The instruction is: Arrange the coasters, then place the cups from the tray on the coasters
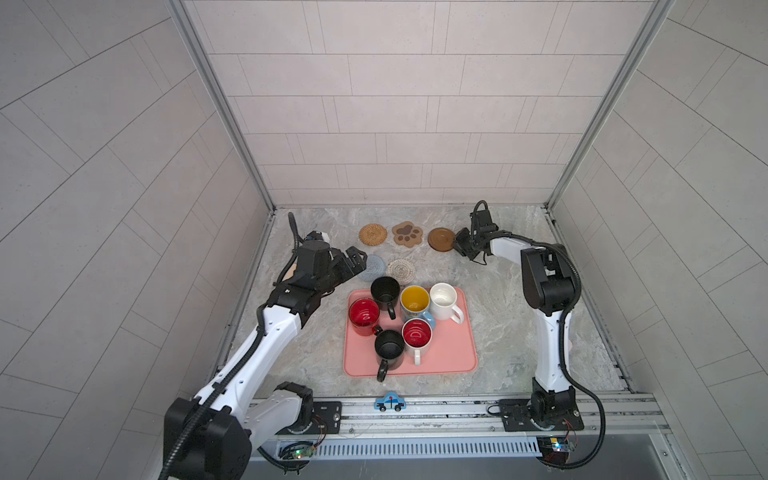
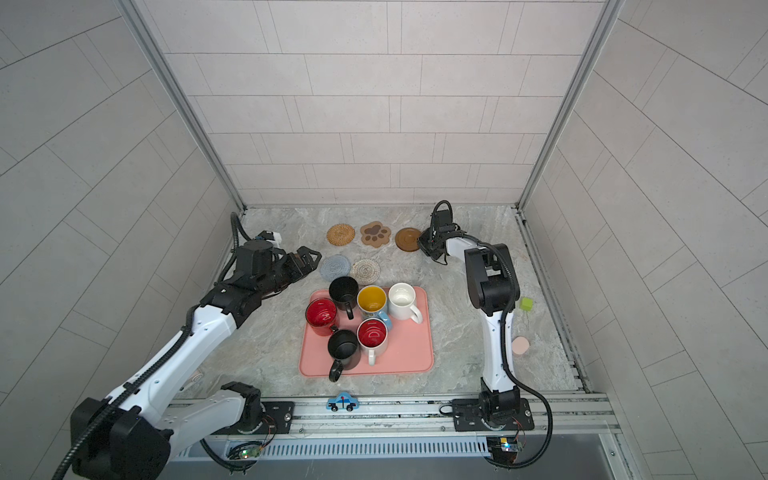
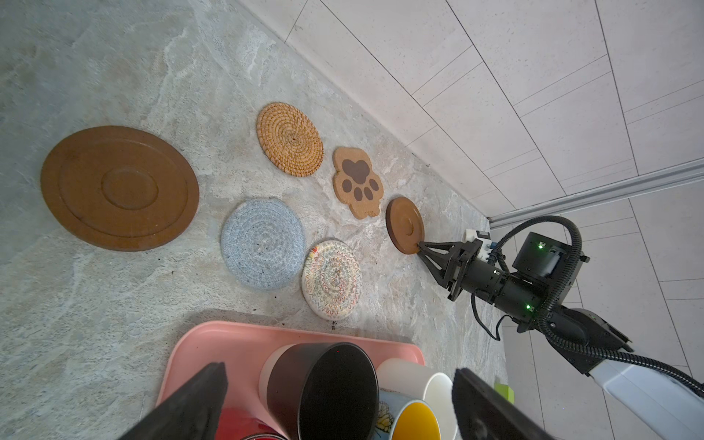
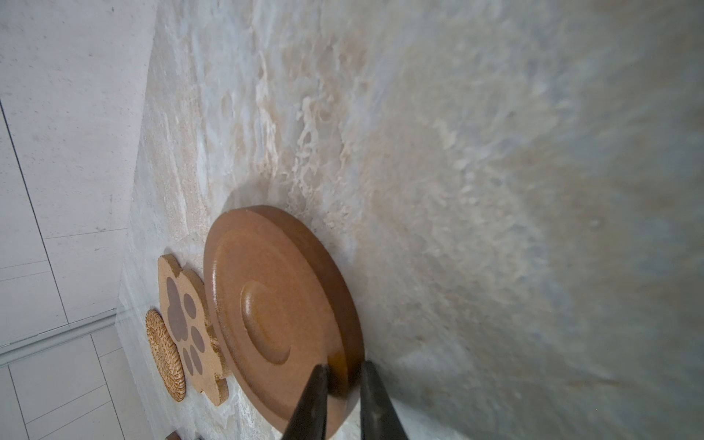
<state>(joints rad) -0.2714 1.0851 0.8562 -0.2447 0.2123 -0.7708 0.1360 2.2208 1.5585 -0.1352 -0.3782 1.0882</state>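
Six cups [image 1: 385,289] on tray [image 1: 453,353], six coasters [image 3: 263,244]; right gripper [image 3: 420,247] pinches brown coaster [image 3: 404,224], left gripper [image 1: 358,257] gapes.

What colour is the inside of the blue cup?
Yellow inside the blue cup, clearest in a top view.

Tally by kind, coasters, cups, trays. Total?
Coasters: 6 (rattan, paw, two brown wooden, grey-blue, cream)
Cups: 6 (two black, red, white, yellow inside, red inside)
Tray: 1
Total: 13
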